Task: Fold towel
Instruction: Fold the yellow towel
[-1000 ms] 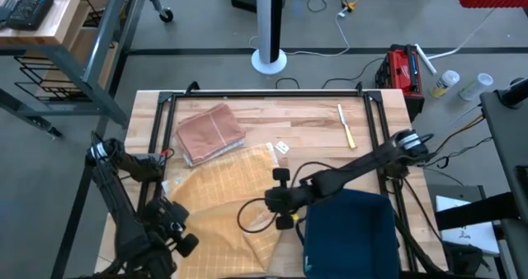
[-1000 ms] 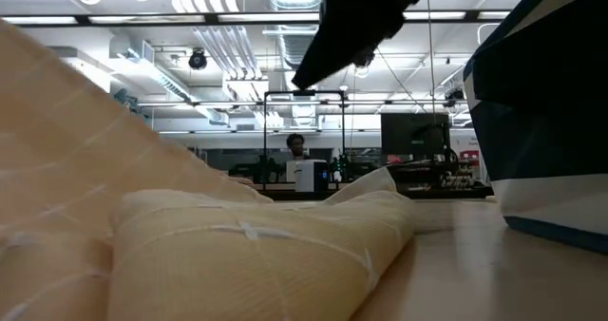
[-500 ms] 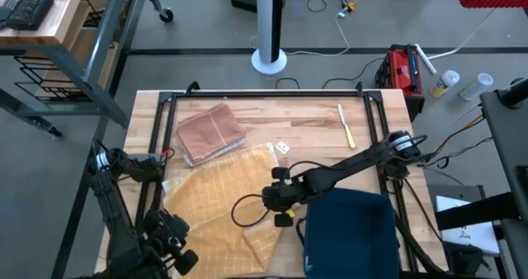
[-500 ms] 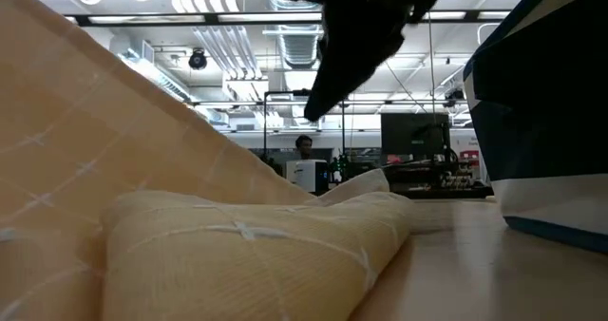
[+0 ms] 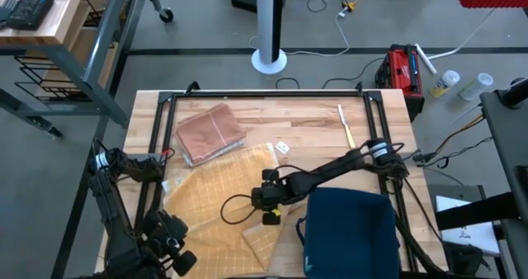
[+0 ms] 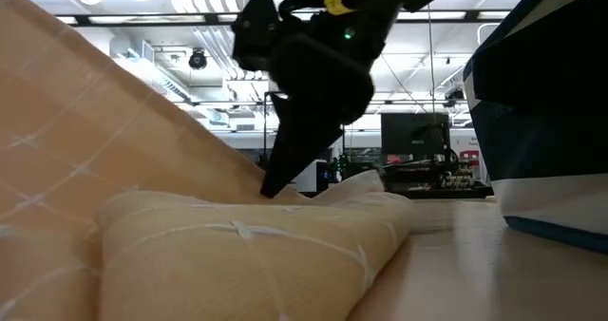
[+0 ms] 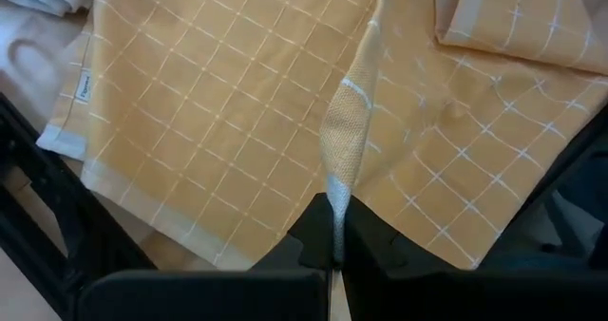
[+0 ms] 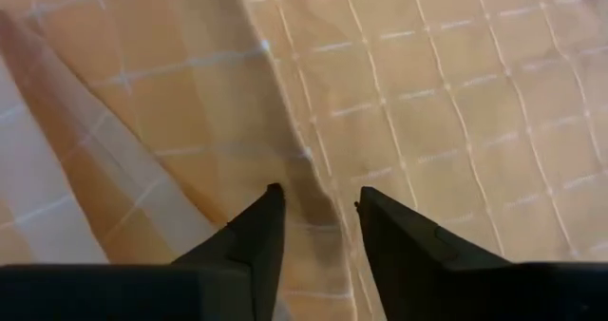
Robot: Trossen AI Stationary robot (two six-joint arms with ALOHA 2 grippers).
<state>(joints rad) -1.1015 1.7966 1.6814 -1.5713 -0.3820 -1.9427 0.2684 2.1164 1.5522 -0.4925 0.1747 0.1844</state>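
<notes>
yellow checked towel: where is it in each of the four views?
High view: yellow checked towel lies on the table's near-left half.
Low view: it fills the foreground, rising at left.
Left wrist view: it spreads across the picture, with a pinched ridge.
Right wrist view: it covers the picture.
Shared landmark: its white grid lines.

A yellow checked towel (image 5: 216, 198) lies spread over the wooden table's (image 5: 305, 122) near-left part. The right gripper (image 5: 266, 198) reaches across onto its middle; the left gripper (image 5: 169, 248) sits at its near-left corner. A folded pink cloth (image 5: 209, 133) lies toward the far-left corner, a dark blue bin (image 5: 351, 232) at the near-right.
</notes>
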